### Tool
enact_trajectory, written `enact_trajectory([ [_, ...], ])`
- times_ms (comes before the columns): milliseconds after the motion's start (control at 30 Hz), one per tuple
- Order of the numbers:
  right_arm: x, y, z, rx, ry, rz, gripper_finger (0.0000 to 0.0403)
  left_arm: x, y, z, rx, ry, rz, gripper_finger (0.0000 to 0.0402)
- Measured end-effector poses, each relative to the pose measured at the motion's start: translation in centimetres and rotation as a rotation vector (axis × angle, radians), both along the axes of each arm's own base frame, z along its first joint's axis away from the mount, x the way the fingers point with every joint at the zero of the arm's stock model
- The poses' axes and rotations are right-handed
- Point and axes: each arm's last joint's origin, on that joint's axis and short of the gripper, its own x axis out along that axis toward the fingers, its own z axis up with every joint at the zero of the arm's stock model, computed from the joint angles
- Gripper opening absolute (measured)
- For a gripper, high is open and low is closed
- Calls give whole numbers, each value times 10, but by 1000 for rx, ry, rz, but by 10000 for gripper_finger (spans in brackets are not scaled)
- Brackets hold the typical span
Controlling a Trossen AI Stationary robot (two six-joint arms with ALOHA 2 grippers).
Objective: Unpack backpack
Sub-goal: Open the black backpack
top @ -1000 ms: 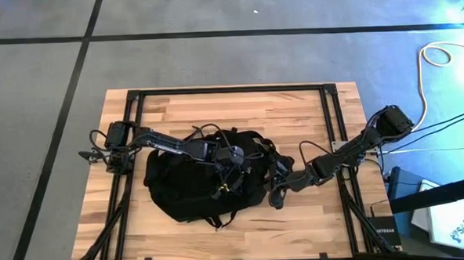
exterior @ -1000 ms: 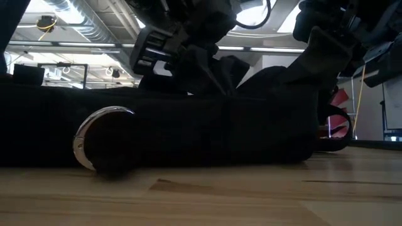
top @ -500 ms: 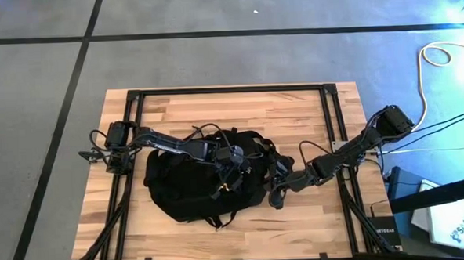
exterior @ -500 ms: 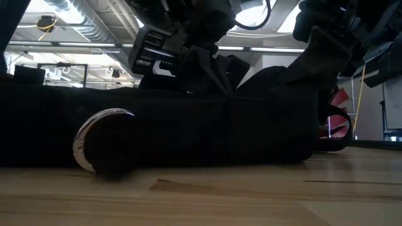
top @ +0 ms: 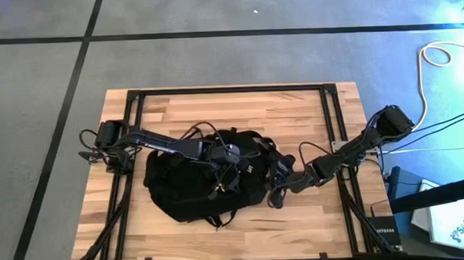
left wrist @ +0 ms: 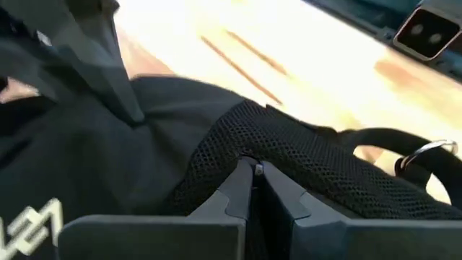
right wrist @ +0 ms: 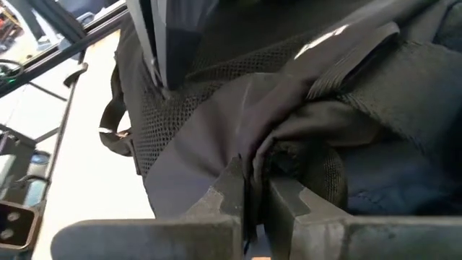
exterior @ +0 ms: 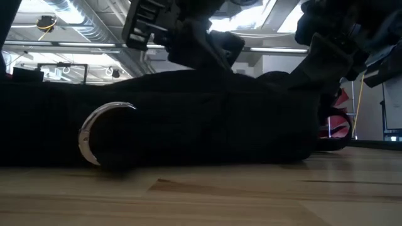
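The large black soft fabric backpack (top: 199,182) lay mid-table; the left gripper (left wrist: 254,173) had just pinched its mesh and lifted, the right gripper (right wrist: 253,180) clamping fabric, suggesting opening had begun.

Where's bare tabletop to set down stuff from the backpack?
Free: the wood strip beyond the backpack toward the table far edge, and the near strip in front of it. Crowded: mid-table, where the left end effector and right end effector are both shut on the bag's fabric.
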Motion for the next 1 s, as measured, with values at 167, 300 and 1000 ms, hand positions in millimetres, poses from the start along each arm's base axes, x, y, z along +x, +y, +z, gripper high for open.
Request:
enact_trajectory([
  [167,0,-1,-1,-12,4,-16,2,-1,-3,-4,-1,19,11,0],
  [300,0,-1,-1,-16,5,-22,2,-1,-4,-2,7,12,13,0],
  [1000,-30,-19,12,-90,156,-148,2,-5,-5,-5,0,58,17,2],
])
